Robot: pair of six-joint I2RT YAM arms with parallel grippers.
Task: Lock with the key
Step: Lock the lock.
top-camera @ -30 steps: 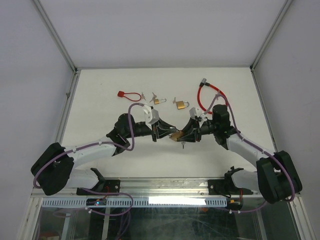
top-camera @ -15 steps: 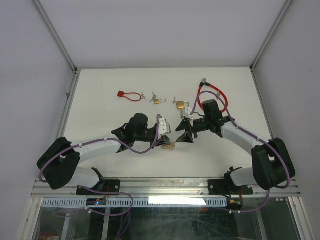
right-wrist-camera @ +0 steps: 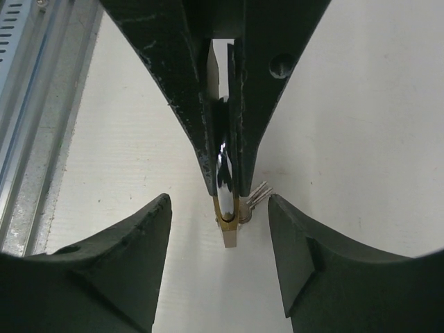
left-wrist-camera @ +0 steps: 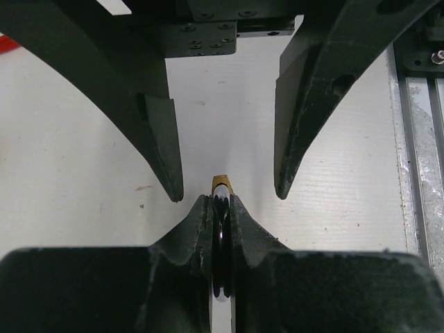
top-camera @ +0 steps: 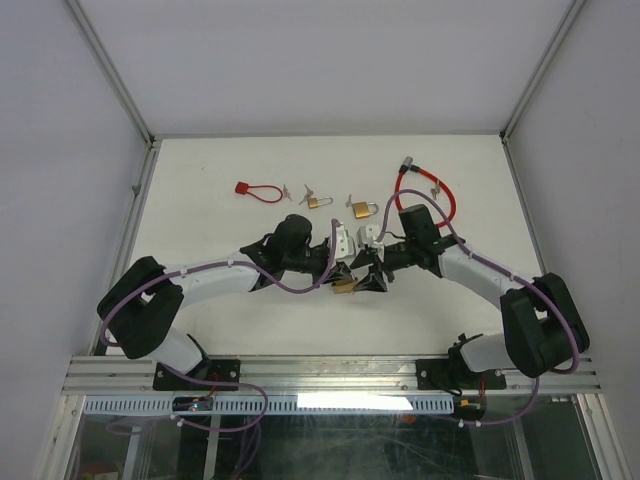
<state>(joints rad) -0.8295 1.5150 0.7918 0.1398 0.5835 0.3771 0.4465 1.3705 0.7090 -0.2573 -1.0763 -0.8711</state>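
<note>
Padlock (top-camera: pixel 345 287), brass, top view: held just above the table (top-camera: pixel 200 220), near its middle, where both arms meet. The left gripper (top-camera: pixel 341 276) has it. The right gripper (top-camera: pixel 372 278) sits close beside it, touching or not I cannot tell from here. Spare locks lie well apart toward the far edge: a small red lock (top-camera: pixel 241 187), two more brass locks (top-camera: pixel 362 208) and a red cable lock (top-camera: pixel 401 188).

Left wrist view: the left arm's own fingers (left-wrist-camera: pixel 201 222) are pressed together on something thin and dark. Only a brass tip pokes out beyond them. Opposite, the right fingers (left-wrist-camera: pixel 163 139) stand spread, one to each side, touching nothing.

Right wrist view: the left fingers pinch the silver shackle, and the brass body hangs out past their tips. A key (right-wrist-camera: pixel 257 195) juts from one side of the body. Whether it is seated in the keyhole I cannot tell. The right arm's own pads (right-wrist-camera: pixel 139 257) are wide apart, straddling the body without contact.

Risks, as I judge them: the key lies off-centre between the right pads, so closing here would catch the brass body or clip the key at an angle. The left hold is narrow and set high, so any sideways push or twist could swing the padlock in it or pull it free. The shackle's state is hidden, so turning might lock nothing.
</note>
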